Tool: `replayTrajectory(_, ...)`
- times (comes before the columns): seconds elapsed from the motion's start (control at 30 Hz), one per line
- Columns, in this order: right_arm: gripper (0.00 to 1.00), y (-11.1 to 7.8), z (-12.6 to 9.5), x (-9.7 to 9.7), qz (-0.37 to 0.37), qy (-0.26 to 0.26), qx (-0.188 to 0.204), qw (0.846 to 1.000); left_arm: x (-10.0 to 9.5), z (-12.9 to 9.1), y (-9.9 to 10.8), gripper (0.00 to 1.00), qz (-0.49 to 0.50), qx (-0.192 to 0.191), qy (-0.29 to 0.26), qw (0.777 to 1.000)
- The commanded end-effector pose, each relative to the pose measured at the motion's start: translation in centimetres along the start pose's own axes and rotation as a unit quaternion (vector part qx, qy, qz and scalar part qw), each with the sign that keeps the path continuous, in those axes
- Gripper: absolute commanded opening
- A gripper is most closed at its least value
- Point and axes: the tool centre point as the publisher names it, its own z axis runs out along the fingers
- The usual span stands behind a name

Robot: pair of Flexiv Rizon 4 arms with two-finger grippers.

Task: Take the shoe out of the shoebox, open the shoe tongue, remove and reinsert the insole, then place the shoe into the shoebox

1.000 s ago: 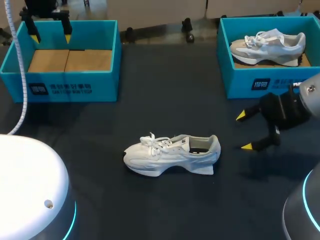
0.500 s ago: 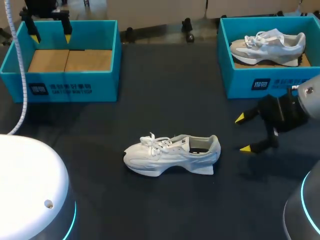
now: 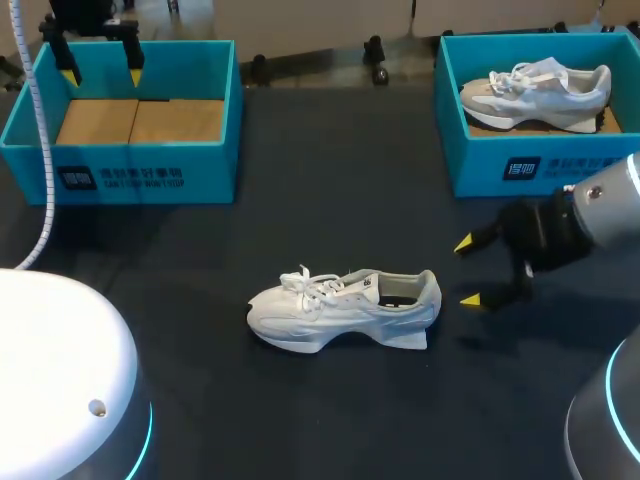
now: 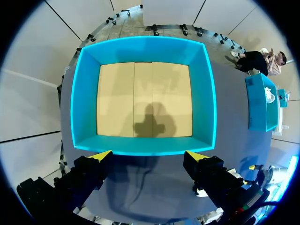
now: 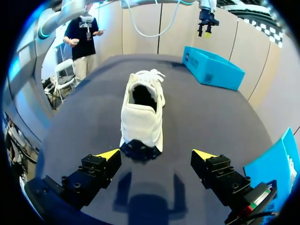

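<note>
The right hand [image 3: 466, 271] hung released just behind the heel of the shoe [image 3: 343, 309]; the left hand [image 4: 148, 156], well apart from it, gaped empty.

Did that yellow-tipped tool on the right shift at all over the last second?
Yes: the right tool has slid toward the white shoe, which stayed put.

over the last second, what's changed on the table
The right gripper slid left across the table toward the heel of the white shoe, fingers open and empty throughout. Nothing was gripped or released. The white shoe, the left gripper over the left shoebox, and the second shoe in the right shoebox stayed put.
</note>
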Motion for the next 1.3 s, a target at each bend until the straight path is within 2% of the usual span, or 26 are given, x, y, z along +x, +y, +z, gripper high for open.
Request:
replayTrajectory(0.03, 1.00, 0.3, 1.3, 0.4, -0.004, 0.001, -0.010, 1.000, 0.0, 0.0, 0.0, 1.00, 0.000, 0.000, 0.000, 1.000)
replayTrajectory(0.47, 1.00, 1.2, 3.1, 3.1, 0.033, -0.016, -0.018, 0.999, 0.0, 0.0, 0.0, 1.00, 0.000, 0.000, 0.000, 1.000)
replayTrajectory(0.9, 1.00, 1.3, 5.1, 2.6, 0.038, -0.024, -0.029, 0.999, 0.0, 0.0, 0.0, 1.00, 0.000, 0.000, 0.000, 1.000)
replayTrajectory(1.13, 1.00, 1.7, 6.4, 3.3, 0.055, -0.012, -0.039, 0.998, 0.0, 0.0, 0.0, 1.00, 0.000, 0.000, 0.000, 1.000)
replayTrajectory(1.3, 1.00, 1.8, 7.1, 3.1, 0.057, -0.010, -0.042, 0.997, 0.0, 0.0, 0.0, 1.00, 0.000, 0.000, 0.000, 1.000)
